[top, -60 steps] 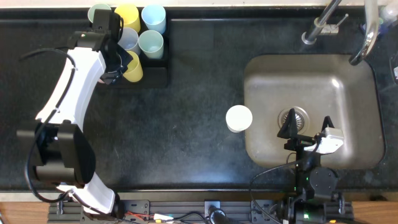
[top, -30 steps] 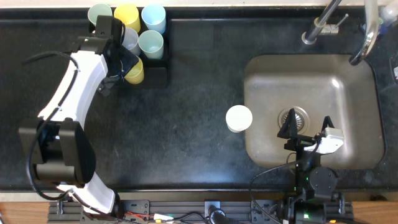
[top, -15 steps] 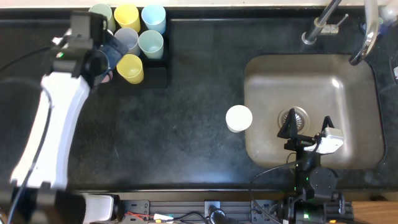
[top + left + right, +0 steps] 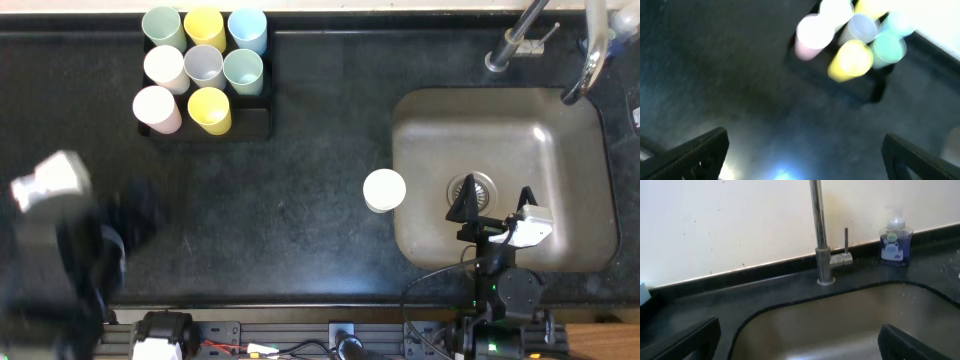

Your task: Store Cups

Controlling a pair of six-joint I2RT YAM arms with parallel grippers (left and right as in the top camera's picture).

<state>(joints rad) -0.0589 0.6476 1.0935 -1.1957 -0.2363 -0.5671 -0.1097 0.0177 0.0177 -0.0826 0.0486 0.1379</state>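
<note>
Standing in the black rack [image 4: 256, 121] you see coloured cups [image 4: 209, 110]; one white cup [image 4: 384, 190] sits beside the sink [image 4: 545, 140]; left fingers [image 4: 697, 155] and right fingers [image 4: 687, 340] are apart.

cups [image 4: 204, 65]: 9, with 8 in rack [image 4: 256, 122], 1 on counter [image 4: 300, 230] | rack: 1 | sink [image 4: 560, 130]: 1 | faucet [image 4: 816, 230]: 1 | soap bottle [image 4: 896, 242]: 1

A black counter [image 4: 300, 230] holds a steel sink [image 4: 560, 120] — its drain [image 4: 472, 186] near the middle. Behind the basin stands a faucet [image 4: 817, 230], a blue soap bottle [image 4: 895, 244] beside it — both before a pale wall [image 4: 730, 220].
</note>
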